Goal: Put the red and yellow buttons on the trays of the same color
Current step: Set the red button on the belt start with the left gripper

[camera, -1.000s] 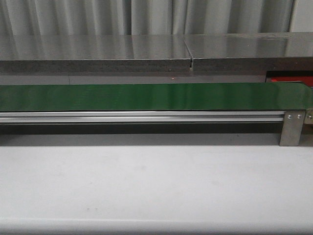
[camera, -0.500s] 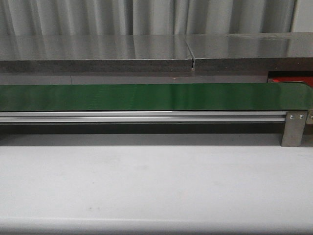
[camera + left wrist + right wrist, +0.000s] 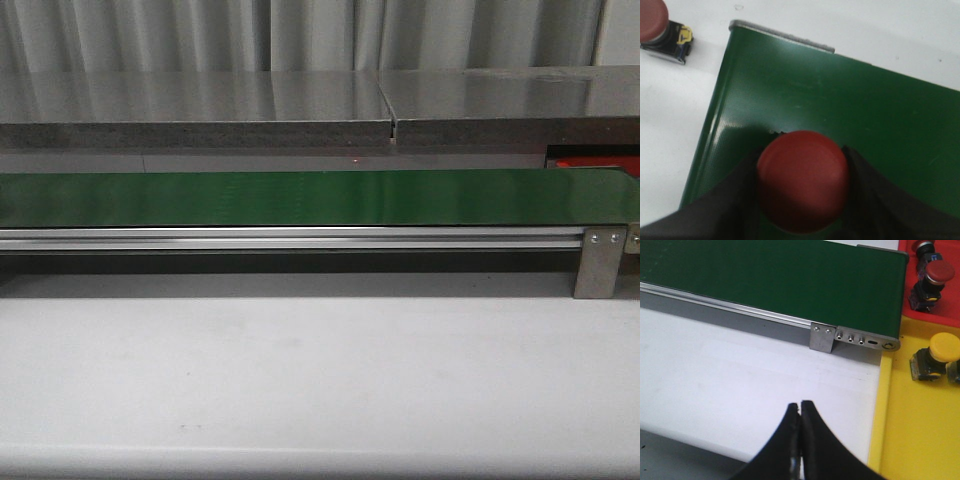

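Across the front views nothing has moved: the green conveyor belt (image 3: 300, 197) and white table (image 3: 320, 370) look the same. The left end effector (image 3: 802, 187) is clamped on a red button (image 3: 802, 180) above the belt's end. The right end effector (image 3: 800, 440) has its fingers pressed together, empty, beside the yellow tray (image 3: 920, 440), which holds a yellow button (image 3: 935, 357).

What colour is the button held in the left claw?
Red. The button shows best in the left wrist view, above the green belt.
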### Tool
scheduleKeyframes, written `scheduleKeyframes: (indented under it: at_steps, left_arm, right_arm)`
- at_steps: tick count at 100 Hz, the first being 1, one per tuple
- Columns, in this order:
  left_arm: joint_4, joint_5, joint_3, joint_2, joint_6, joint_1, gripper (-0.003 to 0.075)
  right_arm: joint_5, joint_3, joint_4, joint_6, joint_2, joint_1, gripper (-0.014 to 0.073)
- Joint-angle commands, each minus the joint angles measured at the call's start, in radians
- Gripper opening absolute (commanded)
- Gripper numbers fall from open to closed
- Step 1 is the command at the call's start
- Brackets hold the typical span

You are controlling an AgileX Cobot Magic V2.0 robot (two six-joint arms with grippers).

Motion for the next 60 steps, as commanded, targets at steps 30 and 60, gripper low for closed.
scheduleKeyframes:
  at_steps: [30, 60]
  left_arm:
    - [-0.048, -0.055, -0.008, -0.067, 0.034, -0.004, 0.0667]
    - [-0.046, -0.091, -0.04, -0.158, 0.035, 0.015, 0.0646]
  right_arm:
    - [-0.048, -0.024, 0.027, -0.007, -0.007, 0.002, -0.0118]
    - [-0.048, -0.024, 0.027, -0.007, -0.007, 0.002, -0.0118]
